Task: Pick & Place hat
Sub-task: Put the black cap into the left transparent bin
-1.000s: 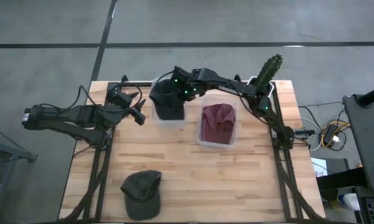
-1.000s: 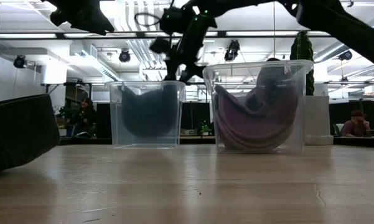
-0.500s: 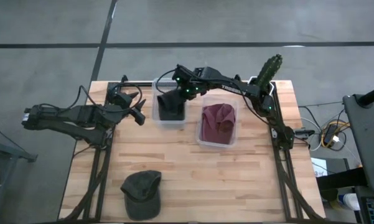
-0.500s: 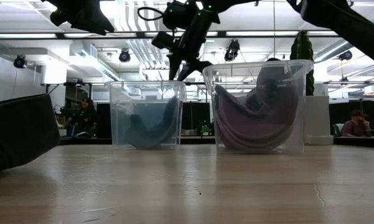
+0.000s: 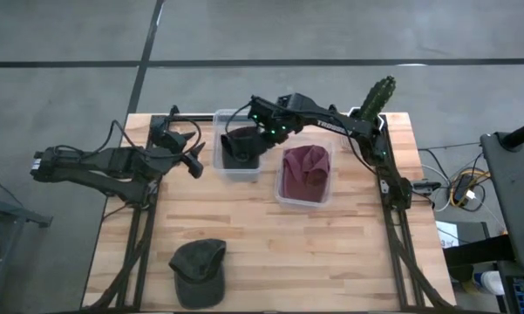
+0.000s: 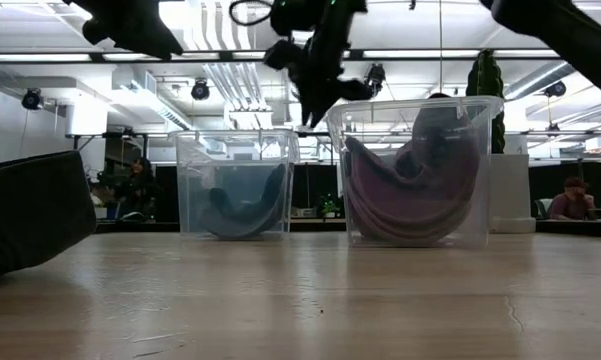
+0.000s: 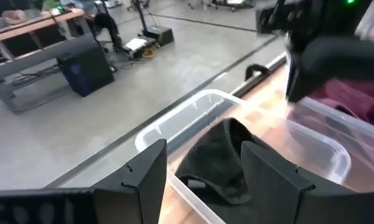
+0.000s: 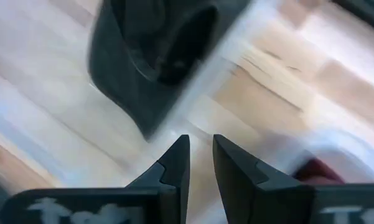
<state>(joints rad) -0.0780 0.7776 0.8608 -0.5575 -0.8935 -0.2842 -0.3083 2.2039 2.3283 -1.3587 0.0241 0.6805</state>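
A dark hat (image 5: 238, 146) lies slumped on the bottom of the left clear bin (image 5: 220, 166); it also shows in the low view (image 6: 242, 205), in the left wrist view (image 7: 221, 165) and in the right wrist view (image 8: 155, 56). A maroon hat (image 5: 306, 172) fills the right bin (image 5: 283, 201). A grey-green cap (image 5: 199, 270) rests crown up near the table's near edge. My right gripper (image 5: 263, 133) hovers over the gap between the two bins (image 6: 315, 95), empty, its fingers a narrow gap apart (image 8: 200, 146). My left gripper (image 5: 194, 161) waits left of the bins, open (image 7: 202, 162).
A green cactus-like plant (image 5: 375, 100) stands at the table's far right corner. The cap (image 6: 30, 215) sits close to the low camera on the left. Bare wood lies between the bins and the cap. People sit in the room beyond (image 6: 578, 200).
My right gripper has let go of the dark hat, risen out of the left bin and moved toward the table's right, over the gap between the bins. The hat, held at the bin's top a second ago, has dropped and slumped on the bin's bottom.
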